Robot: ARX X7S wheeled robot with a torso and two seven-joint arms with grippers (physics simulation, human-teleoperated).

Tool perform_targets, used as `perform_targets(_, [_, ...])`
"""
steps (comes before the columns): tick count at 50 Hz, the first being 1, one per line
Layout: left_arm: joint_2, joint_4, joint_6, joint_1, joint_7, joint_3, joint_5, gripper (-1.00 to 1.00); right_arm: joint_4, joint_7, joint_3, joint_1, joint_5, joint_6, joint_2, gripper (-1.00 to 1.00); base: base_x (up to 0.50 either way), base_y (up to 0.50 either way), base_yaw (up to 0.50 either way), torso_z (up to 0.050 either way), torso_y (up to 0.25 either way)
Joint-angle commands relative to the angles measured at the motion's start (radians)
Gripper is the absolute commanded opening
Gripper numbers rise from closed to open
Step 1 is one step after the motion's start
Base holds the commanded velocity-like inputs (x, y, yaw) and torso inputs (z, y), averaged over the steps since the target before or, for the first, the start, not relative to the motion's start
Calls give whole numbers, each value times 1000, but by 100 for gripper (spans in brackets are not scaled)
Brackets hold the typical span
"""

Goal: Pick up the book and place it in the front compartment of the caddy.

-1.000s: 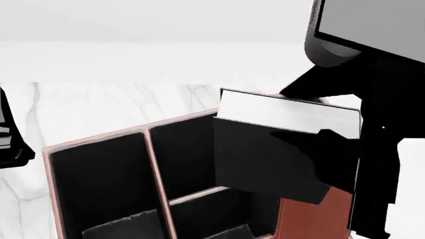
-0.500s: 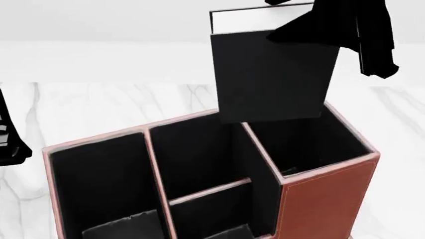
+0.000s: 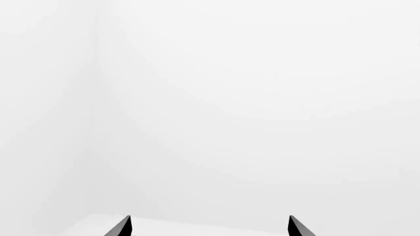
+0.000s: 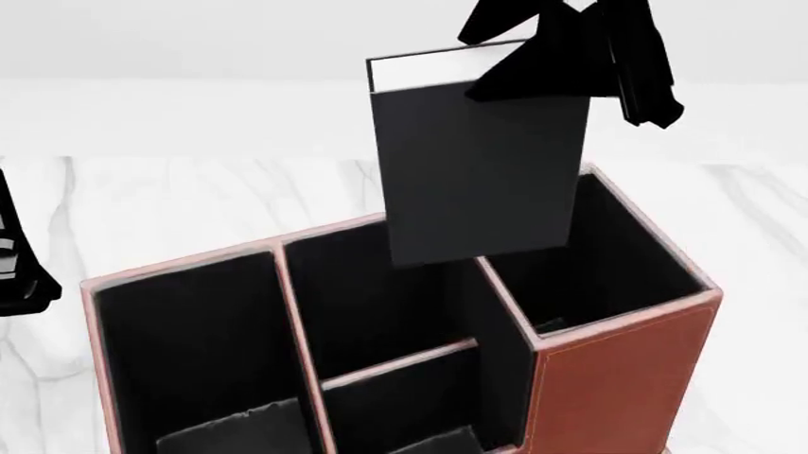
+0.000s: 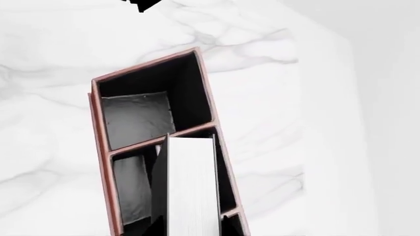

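Book (image 4: 478,161) shifted left above caddy (image 4: 619,378)

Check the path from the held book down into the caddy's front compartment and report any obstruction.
Nothing visible blocks it. The right gripper holds the book upright above the caddy, whose visible cells look open; the front cell is only partly in view.

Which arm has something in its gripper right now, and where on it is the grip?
The right gripper holds the book by its upper edge, above the caddy. The left gripper is open and holds nothing.
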Motion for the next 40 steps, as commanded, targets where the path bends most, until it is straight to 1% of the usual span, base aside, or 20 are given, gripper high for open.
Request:
perform_targets(1, [15, -8, 38, 2, 12, -17, 35, 100, 95, -11, -114, 1, 187, -113, -80, -100, 0, 0, 0, 0, 0])
perform_targets(10, [11, -10, 38, 0, 10, -20, 31, 100, 96, -9, -24, -34, 124, -108, -106, -100, 0, 0, 0, 0, 1])
perform_targets(17, [10, -12, 41, 1, 11, -21, 26, 100, 96, -11, 113, -63, 5, -95, -122, -100, 0, 0, 0, 0, 0])
perform_targets(22, [10, -14, 45, 5, 10, -21, 25, 100, 96, -10, 287, -89, -160, -53, -125, -100, 0, 0, 0, 0, 2])
perform_targets(30, [9, -17, 49, 5, 9, -18, 25, 100, 96, -14, 663, -132, -545, 10, -130, -100, 0, 0, 0, 0, 1])
perform_targets(31, [9, -18, 50, 5, 9, -17, 25, 100, 96, -16, 672, -136, -556, 10, -131, -100, 0, 0, 0, 0, 0])
perform_targets(32, [10, -22, 54, 6, 10, -14, 28, 100, 96, -10, 720, -144, -622, 12, -131, -100, 0, 0, 0, 0, 0])
perform_targets(33, [10, -22, 55, 7, 10, -14, 28, 100, 96, -16, 738, -149, -639, 14, -133, -100, 0, 0, 0, 0, 0])
perform_targets(40, [7, -21, 56, 11, 8, -16, 26, 100, 96, -11, 992, -191, -902, 18, -139, -100, 0, 0, 0, 0, 1])
